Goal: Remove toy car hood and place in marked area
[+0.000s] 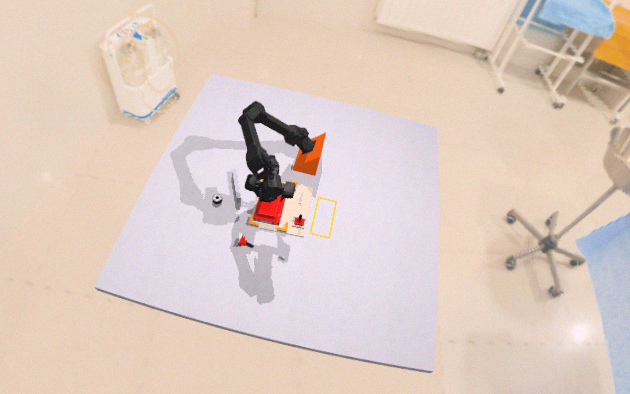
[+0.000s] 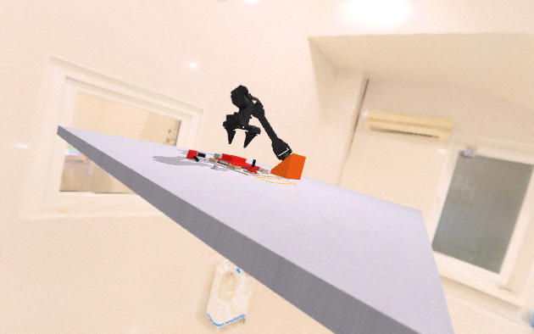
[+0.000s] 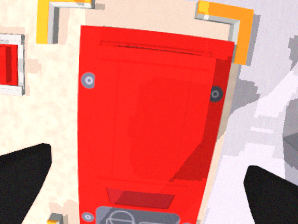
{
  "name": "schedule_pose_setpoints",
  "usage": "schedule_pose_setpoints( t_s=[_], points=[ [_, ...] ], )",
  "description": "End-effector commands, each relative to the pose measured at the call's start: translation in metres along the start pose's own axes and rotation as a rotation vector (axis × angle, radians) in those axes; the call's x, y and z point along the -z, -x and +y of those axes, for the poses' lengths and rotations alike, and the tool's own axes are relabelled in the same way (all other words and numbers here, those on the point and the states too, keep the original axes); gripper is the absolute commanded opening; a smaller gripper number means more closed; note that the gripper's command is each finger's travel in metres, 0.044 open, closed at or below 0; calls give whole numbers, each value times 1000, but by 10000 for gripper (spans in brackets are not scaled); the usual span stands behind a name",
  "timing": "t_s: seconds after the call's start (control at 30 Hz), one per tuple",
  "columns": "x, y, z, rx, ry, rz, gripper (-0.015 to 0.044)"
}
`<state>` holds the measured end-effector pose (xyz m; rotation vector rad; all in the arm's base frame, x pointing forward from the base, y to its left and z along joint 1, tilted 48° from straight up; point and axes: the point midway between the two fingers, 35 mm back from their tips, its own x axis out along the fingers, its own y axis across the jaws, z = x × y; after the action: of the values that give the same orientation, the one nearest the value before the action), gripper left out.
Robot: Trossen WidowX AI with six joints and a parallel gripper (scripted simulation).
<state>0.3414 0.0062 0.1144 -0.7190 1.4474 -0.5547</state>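
The toy car with its red hood (image 1: 269, 212) (image 2: 234, 159) (image 3: 150, 100) sits on a cream board (image 1: 303, 197) (image 3: 55, 110) between orange corner brackets. Grey screw heads show at the hood's sides, and a grey panel with a steering wheel (image 3: 120, 217) shows at the lower edge of the wrist view. My gripper (image 1: 270, 194) (image 2: 237, 145) (image 3: 149, 165) is open and empty above the car. Its fingers point down, one to each side of the hood in the wrist view, well clear of it. The marked area is a yellow outline (image 1: 333, 219) on the table beside the board.
A small red part with a black peg (image 1: 299, 220) (image 2: 253, 169) stands on the board near the marked area. Another red and black part (image 1: 242, 240) (image 2: 191, 154), a wheel (image 1: 217, 199) and a grey bar (image 1: 235, 190) lie around the board. An orange wedge (image 1: 310, 160) (image 2: 295, 166) is at the arm's base.
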Motion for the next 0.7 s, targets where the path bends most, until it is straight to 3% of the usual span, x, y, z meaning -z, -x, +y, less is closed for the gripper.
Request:
schedule_pose_setpoints(
  t_s=[0.0, 0.67],
  points=[
    [1, -5, 0, 6, 7, 3, 440],
    [1, -22, 0, 6, 7, 3, 440]
  ],
)
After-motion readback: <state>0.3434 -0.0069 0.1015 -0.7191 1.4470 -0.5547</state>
